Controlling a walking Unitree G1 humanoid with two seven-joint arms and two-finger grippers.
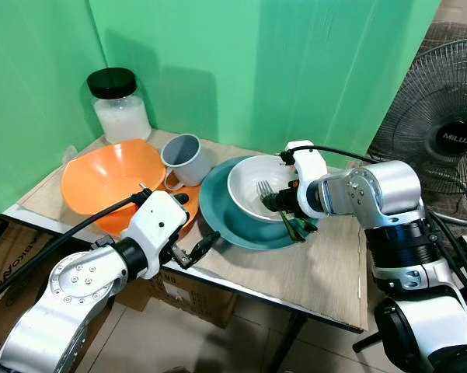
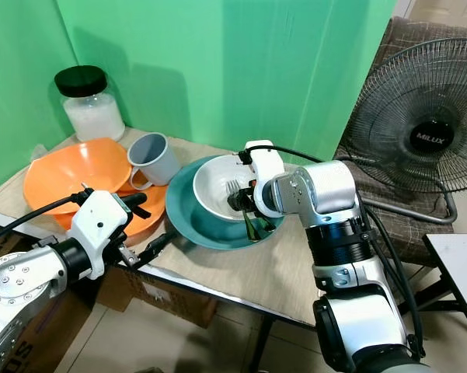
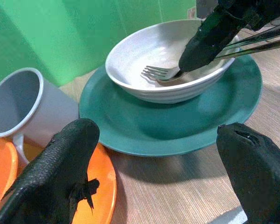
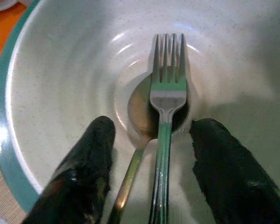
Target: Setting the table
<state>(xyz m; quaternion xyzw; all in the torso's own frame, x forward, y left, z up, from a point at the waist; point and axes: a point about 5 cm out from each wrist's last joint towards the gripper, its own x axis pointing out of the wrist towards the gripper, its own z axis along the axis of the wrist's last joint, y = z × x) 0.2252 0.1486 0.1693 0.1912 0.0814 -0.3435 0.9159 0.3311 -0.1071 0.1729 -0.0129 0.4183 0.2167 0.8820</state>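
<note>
Your right gripper [image 4: 151,172] sits over the white bowl [image 1: 252,189], its fingers [image 4: 86,172] spread wide on either side of a fork [image 4: 167,100] and a spoon [image 4: 139,128], gripping neither. The fork lies with its tines pointing into the bowl, its head resting over the spoon's bowl, and both handles run back between the fingers and out over the rim. You can see the fork tines from the head camera too, just ahead of the black fingertips.

The bowl stands on a teal plate [image 1: 225,221], toward the back of it.

Your left gripper [image 3: 153,177] is also wide open and empty, hovering low near the table's front edge, facing the teal plate. A grey mug [image 1: 185,159] lies tilted beside that plate, resting against an orange plate [image 3: 100,186] and just beside an orange bowl [image 1: 109,179].

All of this is on a light wooden table [image 1: 318,272]. At the back left corner stands a glass jar [image 1: 118,105] with a black lid and white contents. Green sheeting [image 1: 256,62] hangs behind the table, a black fan [image 1: 443,132] stands off to the right, and cardboard boxes [image 1: 182,291] sit underneath on a tiled floor.
</note>
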